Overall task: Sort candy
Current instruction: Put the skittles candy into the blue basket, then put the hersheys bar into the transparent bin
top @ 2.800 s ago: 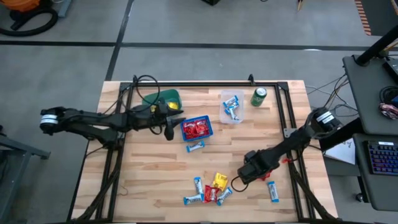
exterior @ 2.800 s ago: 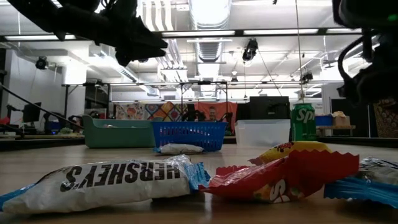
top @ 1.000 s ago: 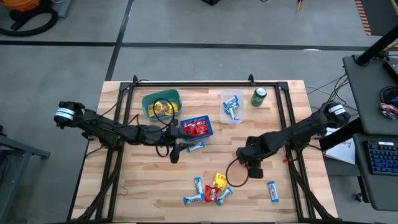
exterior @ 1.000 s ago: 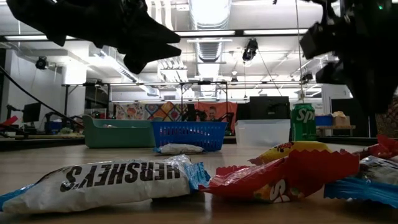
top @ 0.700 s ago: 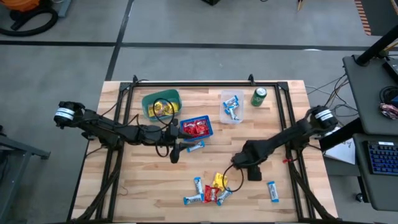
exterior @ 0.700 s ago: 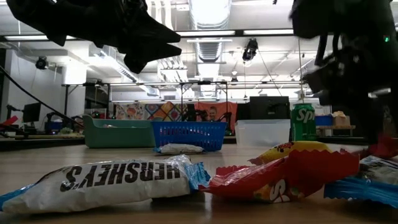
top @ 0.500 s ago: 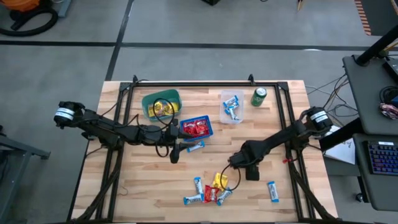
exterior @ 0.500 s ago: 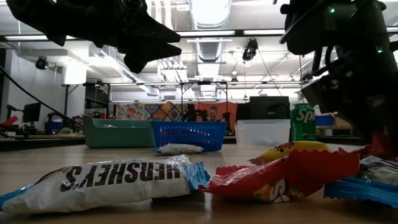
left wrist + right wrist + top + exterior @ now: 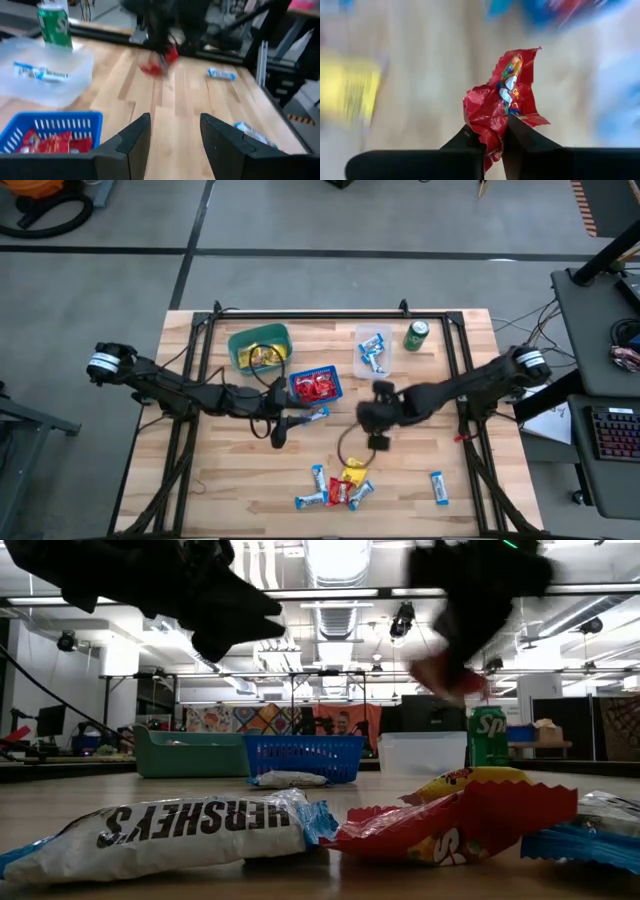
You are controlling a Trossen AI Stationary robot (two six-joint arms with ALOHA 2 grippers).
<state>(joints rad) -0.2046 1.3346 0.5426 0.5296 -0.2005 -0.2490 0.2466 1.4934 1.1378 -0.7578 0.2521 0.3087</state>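
Note:
My right gripper [image 9: 372,412] hangs over the table's middle, shut on a red candy [image 9: 507,95] that also shows in the low view [image 9: 450,675]. More candy [image 9: 335,485], red, yellow and blue-and-white, lies in a pile near the front edge. One blue-and-white bar [image 9: 313,415] lies beside the blue basket [image 9: 316,387]. My left gripper [image 9: 172,135] is open and holds nothing, near the blue basket's front left corner [image 9: 280,430]. My right gripper pinches the red candy's crumpled wrapper end [image 9: 487,125] between its two fingertips. The fingers come from above, pointing down. The candy hangs below them, lifted clear of the table.
A green basket [image 9: 260,348] with yellow candy stands far left of the blue basket, which holds red candy. A clear tub [image 9: 373,353] holds blue-and-white bars, a green can [image 9: 416,335] beside it. A lone bar [image 9: 437,487] lies front right.
My right gripper went down right of the candy pile near the front edge, then rose and moved toward the table's far left, toward the blue basket. A red candy that lay right of the pile now hangs lifted clear below it.

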